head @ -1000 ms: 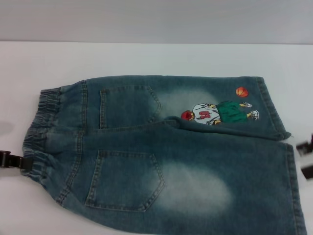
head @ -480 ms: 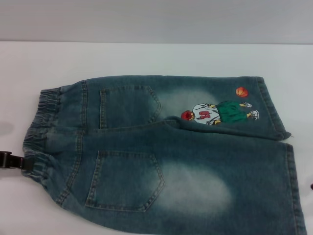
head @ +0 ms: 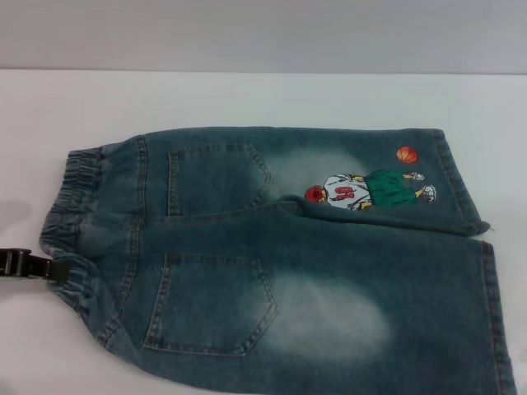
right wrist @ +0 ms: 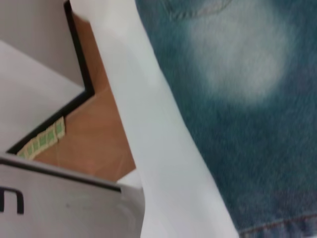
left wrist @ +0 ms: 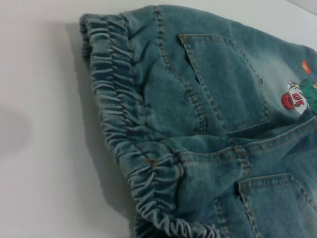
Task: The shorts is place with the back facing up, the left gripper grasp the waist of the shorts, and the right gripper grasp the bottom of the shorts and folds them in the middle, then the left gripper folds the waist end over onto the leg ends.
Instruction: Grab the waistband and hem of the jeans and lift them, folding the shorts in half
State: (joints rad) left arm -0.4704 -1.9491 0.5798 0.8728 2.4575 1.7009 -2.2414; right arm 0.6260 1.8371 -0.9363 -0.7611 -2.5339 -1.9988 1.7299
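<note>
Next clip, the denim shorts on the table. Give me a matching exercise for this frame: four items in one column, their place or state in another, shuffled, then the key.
Items:
1. left gripper
2. waist of the shorts
3. orange basketball print
4. back pockets

Places or states:
A. near a leg hem, on the robot's right
B. facing up
C. gathered, at the robot's left
D. touching the waistband's edge

Pairs: 1-D, 2-C, 3-A, 4-B

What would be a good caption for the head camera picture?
Denim shorts lie back side up on a white table, the left gripper at the ruffled waistband.
</note>
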